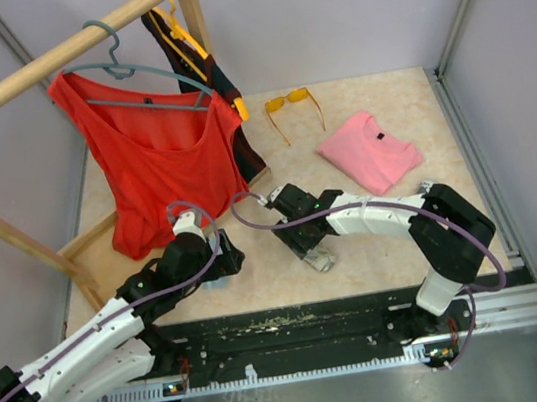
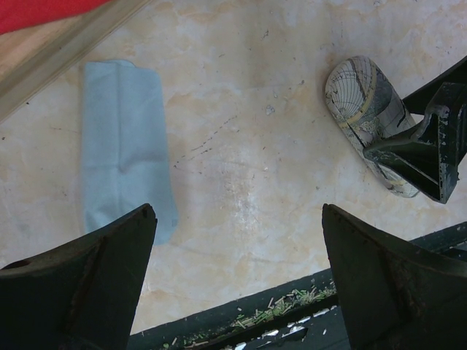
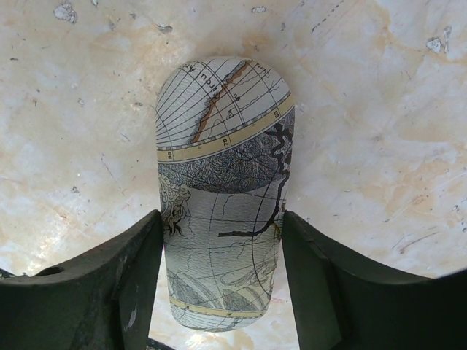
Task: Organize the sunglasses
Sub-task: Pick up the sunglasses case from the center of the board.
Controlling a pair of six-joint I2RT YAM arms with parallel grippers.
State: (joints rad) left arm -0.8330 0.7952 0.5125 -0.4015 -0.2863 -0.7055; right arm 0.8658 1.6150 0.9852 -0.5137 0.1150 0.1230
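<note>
The sunglasses (image 1: 292, 104) with orange-yellow lenses lie open at the back of the table, far from both arms. My right gripper (image 3: 222, 233) straddles a map-patterned glasses case (image 3: 222, 182) lying on the table, one finger pressed against each long side. From above, that case (image 1: 319, 257) sits at the front centre under the right gripper (image 1: 307, 241). My left gripper (image 2: 238, 211) hangs wide open over bare table, holding nothing. A light-blue cloth (image 2: 120, 146) lies to its left and the case (image 2: 361, 109) to its right.
A wooden clothes rack (image 1: 55, 56) on the left carries a red top (image 1: 156, 157) and a dark garment (image 1: 210, 78) on hangers. A folded pink shirt (image 1: 370, 150) lies at the back right. A black rail (image 1: 297, 323) runs along the near edge.
</note>
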